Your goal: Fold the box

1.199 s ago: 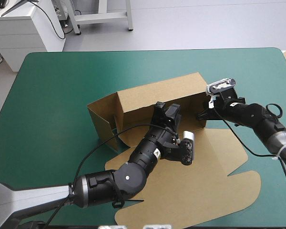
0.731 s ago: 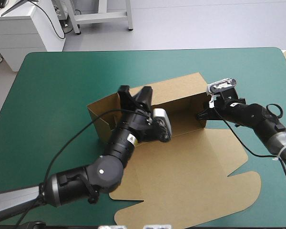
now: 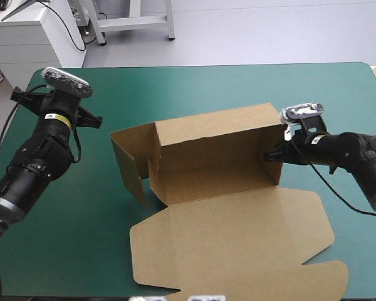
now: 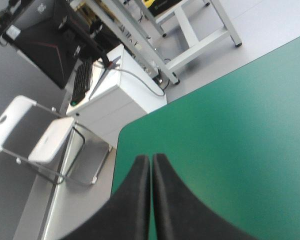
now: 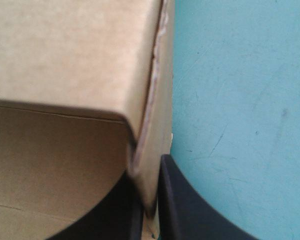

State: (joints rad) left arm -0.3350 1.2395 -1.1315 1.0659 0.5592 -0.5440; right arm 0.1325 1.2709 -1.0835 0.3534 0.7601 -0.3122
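Right gripper (image 3: 271, 154): my 2 black fingers pinch the right end wall of the brown box (image 3: 213, 147), which sits mid-table on the teal-green cover (image 3: 175, 88), back wall raised, lid flat toward the near edge. Left gripper (image 4: 151, 159): closed, empty, near the far-left corner. Board judged light and stiff, bending at its creases; best held by wall edges; no print legible.
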